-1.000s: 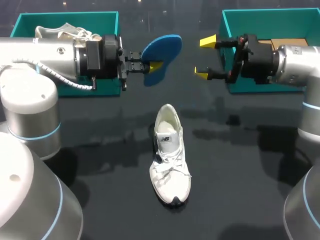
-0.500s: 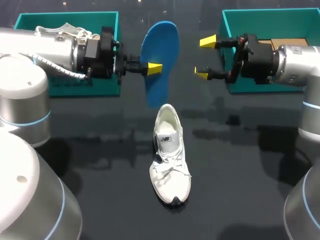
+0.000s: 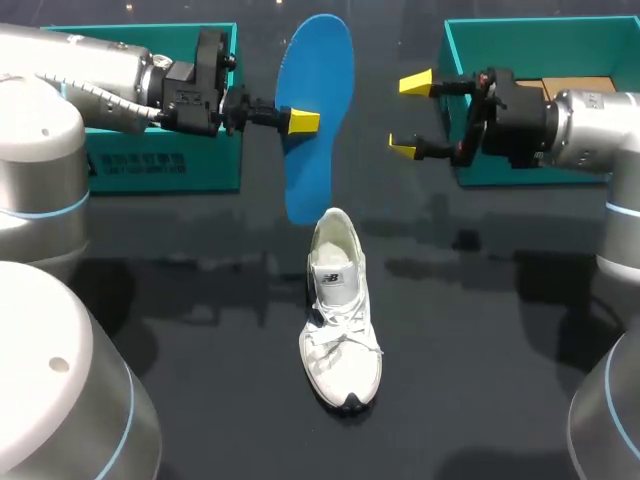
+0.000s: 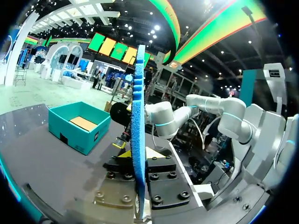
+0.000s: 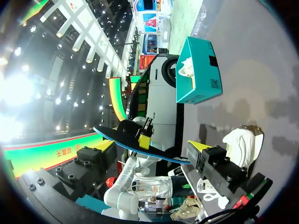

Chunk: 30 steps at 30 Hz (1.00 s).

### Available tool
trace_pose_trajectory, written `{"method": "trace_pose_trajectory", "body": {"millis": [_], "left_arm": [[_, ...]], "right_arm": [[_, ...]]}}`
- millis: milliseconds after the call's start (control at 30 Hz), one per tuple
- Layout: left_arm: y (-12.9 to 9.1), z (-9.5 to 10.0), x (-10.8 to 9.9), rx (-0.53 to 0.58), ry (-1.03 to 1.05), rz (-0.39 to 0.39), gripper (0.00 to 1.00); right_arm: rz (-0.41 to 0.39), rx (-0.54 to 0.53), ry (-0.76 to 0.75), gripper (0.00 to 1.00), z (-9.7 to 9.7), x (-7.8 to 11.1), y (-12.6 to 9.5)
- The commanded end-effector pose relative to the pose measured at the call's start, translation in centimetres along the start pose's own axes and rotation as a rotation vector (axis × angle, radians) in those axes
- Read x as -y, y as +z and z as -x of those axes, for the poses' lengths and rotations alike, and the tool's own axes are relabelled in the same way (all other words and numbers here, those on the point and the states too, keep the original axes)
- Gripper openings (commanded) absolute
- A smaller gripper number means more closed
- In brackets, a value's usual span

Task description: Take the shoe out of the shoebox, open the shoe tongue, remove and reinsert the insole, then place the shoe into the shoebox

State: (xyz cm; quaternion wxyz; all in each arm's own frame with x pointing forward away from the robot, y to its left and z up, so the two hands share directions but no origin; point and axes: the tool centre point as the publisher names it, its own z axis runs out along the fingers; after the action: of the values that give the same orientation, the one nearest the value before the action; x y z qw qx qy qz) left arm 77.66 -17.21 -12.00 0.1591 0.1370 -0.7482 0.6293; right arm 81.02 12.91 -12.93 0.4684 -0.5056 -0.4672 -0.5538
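A white shoe (image 3: 340,310) lies in the middle of the table, toe toward the front edge, its opening empty. My left gripper (image 3: 300,122) is shut on the blue insole (image 3: 318,60), which stands on edge in the air just behind the shoe's heel. From the left wrist, the insole (image 4: 138,116) runs edge-on between the fingers of my left gripper (image 4: 138,158). My right gripper (image 3: 410,115) hangs open to the insole's right, apart from it. In the right wrist view the insole (image 5: 121,140) and the shoe (image 5: 240,140) lie ahead of that gripper (image 5: 153,145).
A teal shoebox (image 3: 160,165) stands at the back left under my left arm, with a second white shoe (image 5: 187,67) in it. Another teal shoebox (image 3: 500,35) stands at the back right behind my right gripper, brown card (image 3: 580,85) in its bottom.
My left gripper has turned the insole from a slant to standing on edge. The right arm and the shoe have not moved.
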Motion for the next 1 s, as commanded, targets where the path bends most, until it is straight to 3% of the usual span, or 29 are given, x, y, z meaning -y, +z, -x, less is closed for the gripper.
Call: {"method": "trace_pose_trajectory", "body": {"millis": [33, 333, 667, 1000], "left_arm": [[0.3, 0.9, 0.2, -0.014, -0.154, -0.035, 0.00], [-0.1, 2.1, 0.6, -0.099, -0.544, -0.028, 0.00], [-0.1, 2.9, -0.7, -0.134, -0.794, -0.024, 0.00], [0.4, 3.4, -2.0, -0.098, -0.955, -0.027, 0.00]], "right_arm": [[0.000, 0.002, 0.000, 1.00, 0.0, 0.1, 0.0], [0.000, 0.002, 0.000, 1.00, 0.0, 0.1, 0.0], [0.000, 0.002, 0.000, 1.00, 0.0, 0.1, 0.0], [0.000, 0.002, 0.000, 1.00, 0.0, 0.1, 0.0]]}}
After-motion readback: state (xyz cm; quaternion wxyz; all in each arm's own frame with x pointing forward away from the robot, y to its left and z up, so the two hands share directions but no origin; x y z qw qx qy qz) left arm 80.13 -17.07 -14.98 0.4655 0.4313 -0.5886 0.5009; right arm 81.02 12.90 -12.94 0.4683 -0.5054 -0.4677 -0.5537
